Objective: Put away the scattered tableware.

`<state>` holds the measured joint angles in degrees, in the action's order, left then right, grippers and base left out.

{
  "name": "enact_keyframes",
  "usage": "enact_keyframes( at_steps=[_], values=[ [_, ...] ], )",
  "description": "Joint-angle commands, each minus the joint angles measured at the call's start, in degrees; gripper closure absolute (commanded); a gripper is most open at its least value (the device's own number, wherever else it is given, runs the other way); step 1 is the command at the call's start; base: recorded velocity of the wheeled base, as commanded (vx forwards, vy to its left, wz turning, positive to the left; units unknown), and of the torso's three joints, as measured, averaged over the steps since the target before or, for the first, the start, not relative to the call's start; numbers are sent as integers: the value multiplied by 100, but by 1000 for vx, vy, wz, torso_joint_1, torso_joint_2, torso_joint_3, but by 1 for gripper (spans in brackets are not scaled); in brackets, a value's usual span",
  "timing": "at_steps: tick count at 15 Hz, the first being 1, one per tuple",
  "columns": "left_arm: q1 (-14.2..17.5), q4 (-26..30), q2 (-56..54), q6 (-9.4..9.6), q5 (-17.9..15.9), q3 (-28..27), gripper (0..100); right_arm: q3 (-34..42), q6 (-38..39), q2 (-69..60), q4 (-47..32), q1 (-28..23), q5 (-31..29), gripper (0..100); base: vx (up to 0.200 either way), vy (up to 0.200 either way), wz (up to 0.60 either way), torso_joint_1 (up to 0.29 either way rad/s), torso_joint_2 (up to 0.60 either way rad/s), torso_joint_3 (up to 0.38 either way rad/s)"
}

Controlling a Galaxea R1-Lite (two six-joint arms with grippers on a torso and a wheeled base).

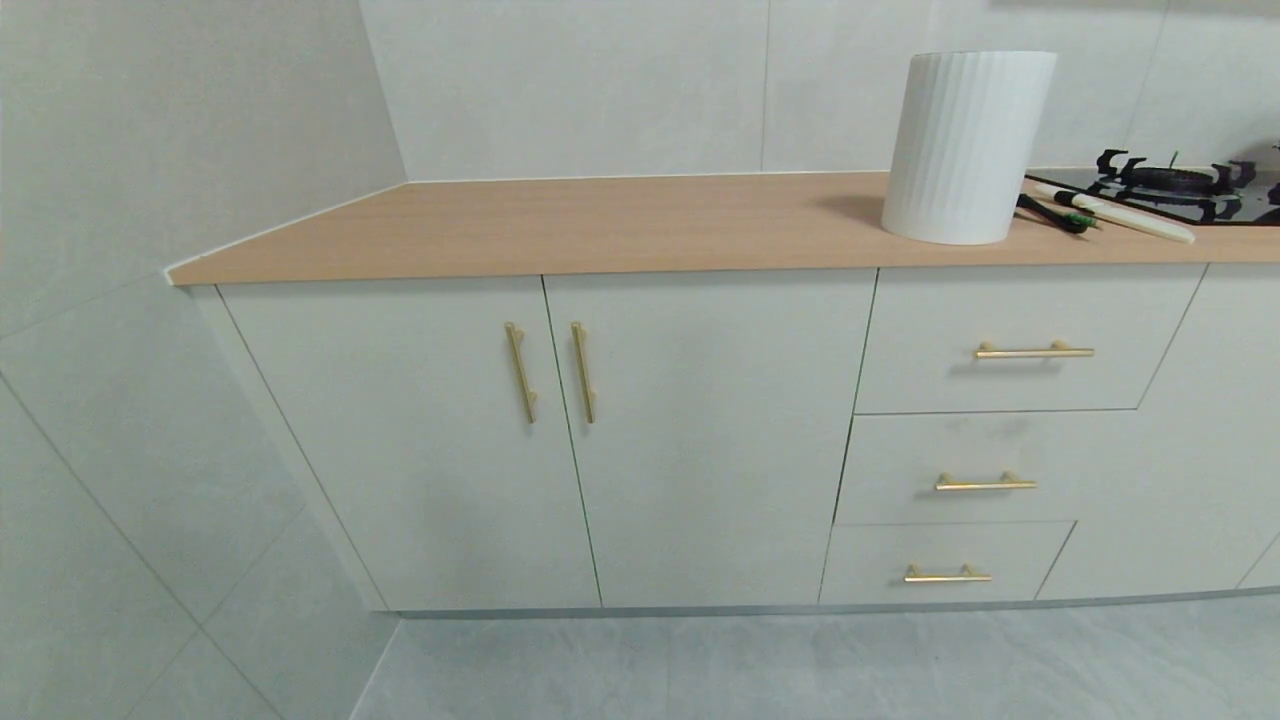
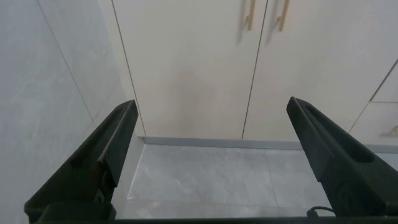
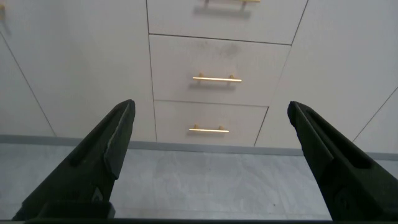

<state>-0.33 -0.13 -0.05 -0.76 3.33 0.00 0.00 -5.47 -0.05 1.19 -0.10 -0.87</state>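
Note:
A white ribbed cylindrical holder point(image 1: 968, 146) stands on the wooden countertop point(image 1: 600, 225) at the right. Just right of it lie a white-handled utensil point(image 1: 1115, 213) and a dark utensil with green on it point(image 1: 1055, 215). My left gripper point(image 2: 211, 115) hangs open low in front of the double cabinet doors point(image 2: 193, 62), above the floor, with nothing between its fingers. My right gripper point(image 3: 211, 118) is open too, low in front of the lower drawers point(image 3: 217, 68), holding nothing.
A black gas hob point(image 1: 1180, 185) sits at the counter's far right. Below the counter are two doors with gold handles point(image 1: 550, 372) and three drawers with gold handles point(image 1: 1033, 351). A tiled wall point(image 1: 120, 300) closes the left side. Grey floor point(image 1: 800, 670) lies in front.

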Motion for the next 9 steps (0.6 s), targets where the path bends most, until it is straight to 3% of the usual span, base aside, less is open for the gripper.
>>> enact_keyframes(
  at_steps=[1,5,9],
  values=[
    [-2,-4,5,5,1,0,0,0,2,22,4,1,25,0,0,0,0,0,0,0],
    [-2,-4,5,32,1,0,0,0,38,22,4,1,34,0,0,0,0,0,0,0],
    [-2,-4,5,76,-8,0,0,0,38,22,4,1,43,0,0,-200,0,5,5,2]
  ],
)
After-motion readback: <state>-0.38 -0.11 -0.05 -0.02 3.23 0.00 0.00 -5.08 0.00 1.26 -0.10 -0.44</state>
